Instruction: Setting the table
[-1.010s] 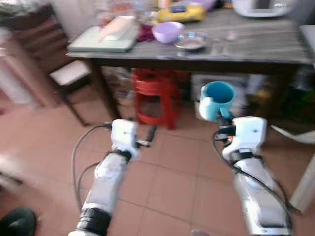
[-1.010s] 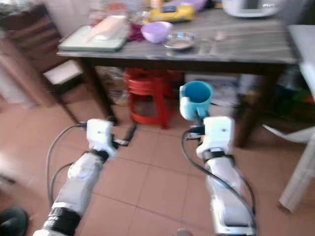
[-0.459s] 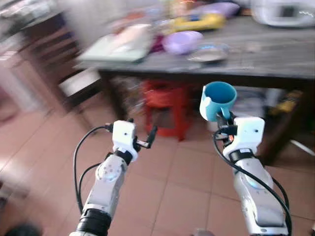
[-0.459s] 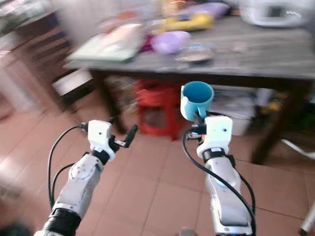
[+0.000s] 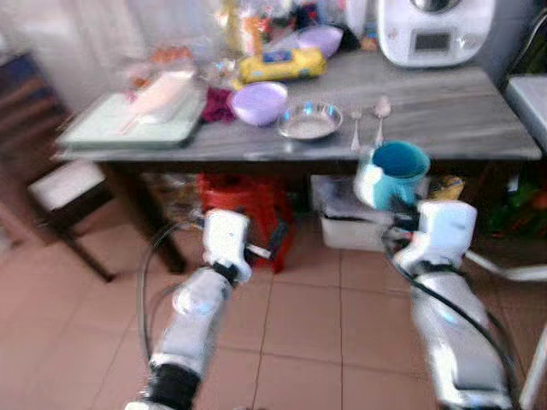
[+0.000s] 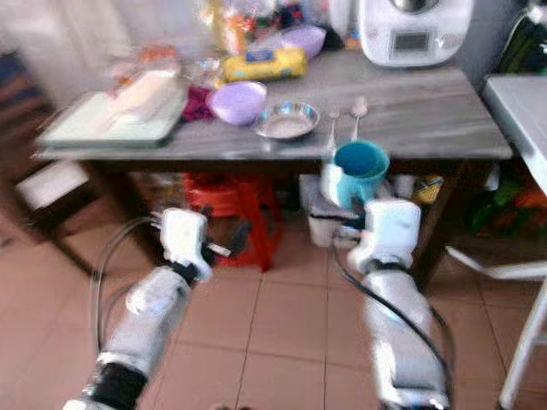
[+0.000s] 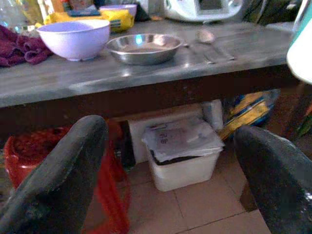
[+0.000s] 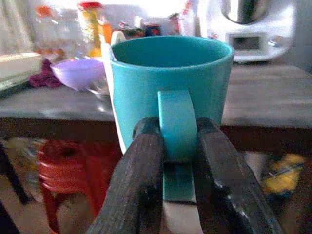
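My right gripper (image 5: 396, 207) is shut on the handle of a teal mug (image 5: 393, 173), held upright in front of the grey table's edge (image 5: 444, 152); the wrist view shows both black fingers (image 8: 141, 170) clamping the handle (image 8: 177, 124). My left gripper (image 5: 267, 246) is open and holds nothing, low before the table, its fingers (image 7: 63, 170) spread wide. On the table stand a purple bowl (image 5: 260, 101), a steel bowl (image 5: 309, 121), a fork and a spoon (image 5: 369, 120).
A green tray (image 5: 128, 120), a yellow packet (image 5: 282, 64) and a white appliance (image 5: 436, 30) crowd the table's back and left. Under the table are a red stool (image 5: 235, 192) and a white box (image 5: 355, 229). A chair (image 5: 64, 184) stands left, a white table (image 5: 530, 90) right.
The camera has moved nearer and turned, so the table now faces me squarely and closer. Both arms keep their pose, and the mug stays in the right gripper.
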Robot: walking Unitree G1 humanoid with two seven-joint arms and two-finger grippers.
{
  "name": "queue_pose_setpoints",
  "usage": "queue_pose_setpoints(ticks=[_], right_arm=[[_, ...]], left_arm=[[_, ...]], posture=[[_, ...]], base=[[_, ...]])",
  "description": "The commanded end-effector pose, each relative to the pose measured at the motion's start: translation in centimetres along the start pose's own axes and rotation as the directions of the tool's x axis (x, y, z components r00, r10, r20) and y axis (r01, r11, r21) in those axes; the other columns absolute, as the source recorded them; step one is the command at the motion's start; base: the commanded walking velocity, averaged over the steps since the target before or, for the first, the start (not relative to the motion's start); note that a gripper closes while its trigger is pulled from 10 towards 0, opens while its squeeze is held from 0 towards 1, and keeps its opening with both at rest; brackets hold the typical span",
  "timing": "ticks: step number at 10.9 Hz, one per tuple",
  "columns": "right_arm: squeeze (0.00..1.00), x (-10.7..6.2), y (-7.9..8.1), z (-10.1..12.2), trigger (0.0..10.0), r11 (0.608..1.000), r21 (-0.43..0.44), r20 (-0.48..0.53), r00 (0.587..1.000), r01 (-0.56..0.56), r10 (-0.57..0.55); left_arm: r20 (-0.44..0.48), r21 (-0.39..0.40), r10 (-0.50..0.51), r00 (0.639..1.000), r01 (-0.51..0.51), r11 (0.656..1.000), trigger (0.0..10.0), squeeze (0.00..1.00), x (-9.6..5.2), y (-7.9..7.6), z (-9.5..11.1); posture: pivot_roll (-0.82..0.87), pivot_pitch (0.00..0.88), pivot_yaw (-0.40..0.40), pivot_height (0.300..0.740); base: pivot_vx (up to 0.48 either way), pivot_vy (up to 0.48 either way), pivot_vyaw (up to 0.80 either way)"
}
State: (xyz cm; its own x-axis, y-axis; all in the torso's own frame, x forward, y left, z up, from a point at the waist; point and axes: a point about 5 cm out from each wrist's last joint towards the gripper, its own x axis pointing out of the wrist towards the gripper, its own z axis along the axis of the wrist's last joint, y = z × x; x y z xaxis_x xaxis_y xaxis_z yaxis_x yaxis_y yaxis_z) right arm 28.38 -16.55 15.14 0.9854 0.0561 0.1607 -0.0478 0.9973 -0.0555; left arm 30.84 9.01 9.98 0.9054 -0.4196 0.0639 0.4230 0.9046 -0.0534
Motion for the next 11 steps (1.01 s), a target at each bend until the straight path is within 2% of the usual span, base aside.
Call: queue_pose_setpoints(ticks=[1,6,11], right_arm=[[0.0,0.07,-0.23,0.44,10.0,1.0,-0.002,0.02,1.0,0.005,-0.005],[0.0,0.14,-0.31,0.63,10.0,1.0,-0.003,0.025,1.0,0.01,-0.01],[0.0,0.14,-0.29,0.95,10.0,1.0,-0.004,0.034,0.999,0.009,-0.009]], left_arm=[[-0.003,0.0,-0.013,1.0,0.013,1.0,10.0,0.0,0.09,-0.2,-0.02],[-0.001,-0.001,-0.011,1.0,0.011,1.0,10.0,0.0,0.04,-0.16,0.02],[0.009,-0.009,-0.023,1.0,0.023,1.0,10.0,0.0,0.01,-0.43,0.24]], posture=[[-0.18,0.061,0.126,0.74],[-0.17,0.06,0.122,0.74],[-0.18,0.061,0.121,0.74]], base=[[0.394,0.0,0.0],[0.392,0.0,0.0],[0.388,0.0,-0.2]])
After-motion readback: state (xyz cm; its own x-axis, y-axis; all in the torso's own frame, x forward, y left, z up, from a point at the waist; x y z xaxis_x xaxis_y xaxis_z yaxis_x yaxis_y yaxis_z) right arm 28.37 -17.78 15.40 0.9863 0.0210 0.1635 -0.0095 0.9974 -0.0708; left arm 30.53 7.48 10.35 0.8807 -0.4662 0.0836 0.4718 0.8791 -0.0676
